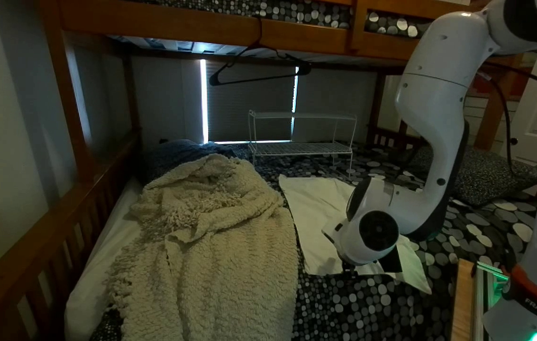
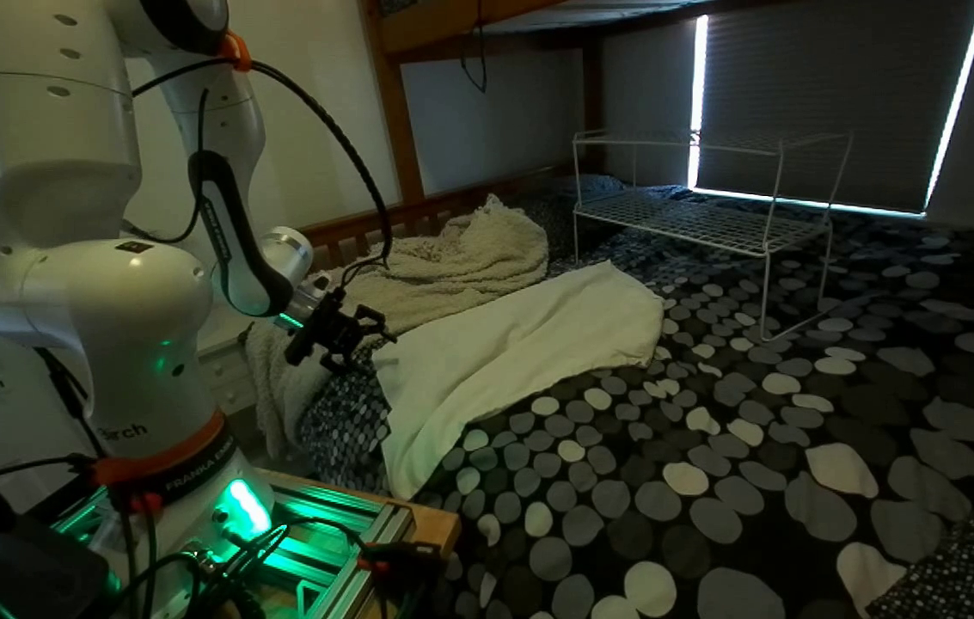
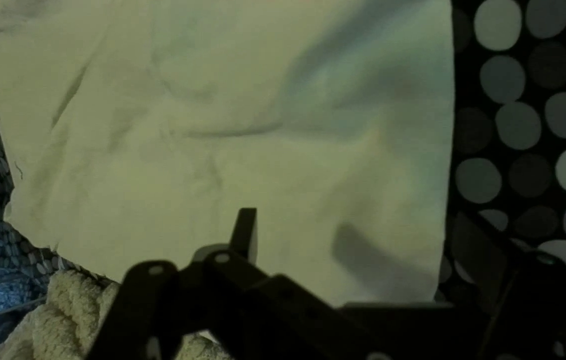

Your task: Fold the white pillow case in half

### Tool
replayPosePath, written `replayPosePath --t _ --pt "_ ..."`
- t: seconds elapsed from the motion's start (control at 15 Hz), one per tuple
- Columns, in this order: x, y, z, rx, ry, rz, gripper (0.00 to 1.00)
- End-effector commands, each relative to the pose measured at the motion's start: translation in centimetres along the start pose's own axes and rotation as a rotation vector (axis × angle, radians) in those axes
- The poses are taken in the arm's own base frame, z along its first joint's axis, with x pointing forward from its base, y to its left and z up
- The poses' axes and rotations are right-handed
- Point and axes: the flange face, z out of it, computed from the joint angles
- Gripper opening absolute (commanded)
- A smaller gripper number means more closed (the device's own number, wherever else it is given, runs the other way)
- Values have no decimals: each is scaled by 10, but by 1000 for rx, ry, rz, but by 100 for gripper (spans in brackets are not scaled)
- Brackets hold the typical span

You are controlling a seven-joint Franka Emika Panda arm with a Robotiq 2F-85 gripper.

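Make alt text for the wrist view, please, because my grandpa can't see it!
A wrinkled white pillow case spreads across the middle, with the robot's dark, open gripper in front at the bottom. Pebble-patterned bedcover shows along the right, and a bit of fluffy cream blanket at lower left.

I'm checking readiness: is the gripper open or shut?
Open: in the wrist view, the gripper has its fingers wide apart, white pillow case visible between.

White arm [image 1: 432,113] arched over, wrist [image 1: 377,230] bowed low.
From where I stand, a light [image 2: 248,507] at the base [image 2: 203,477] glows green, and under the wrist the black gripper [image 3: 355,225] hangs downward, its two fingers [image 3: 245,230] spread wide apart.
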Motion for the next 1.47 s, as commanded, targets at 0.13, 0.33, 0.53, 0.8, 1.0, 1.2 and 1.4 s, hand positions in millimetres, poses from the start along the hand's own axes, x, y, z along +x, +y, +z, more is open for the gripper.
replayPosePath --t 0.13,0.33,0.53,0.8,1.0,1.2,1.4 --pt "14 -23 34 -52 -7 37 100" --pt "19 -28 44 -63 -10 54 100" --pt "24 -28 46 -78 -11 64 73" --pt "26 -24 35 -99 -11 68 51" --pt "26 -20 27 -113 -30 64 42" --pt "28 -12 21 -148 -32 76 39" --pt "27 -5 16 -164 -64 67 31"
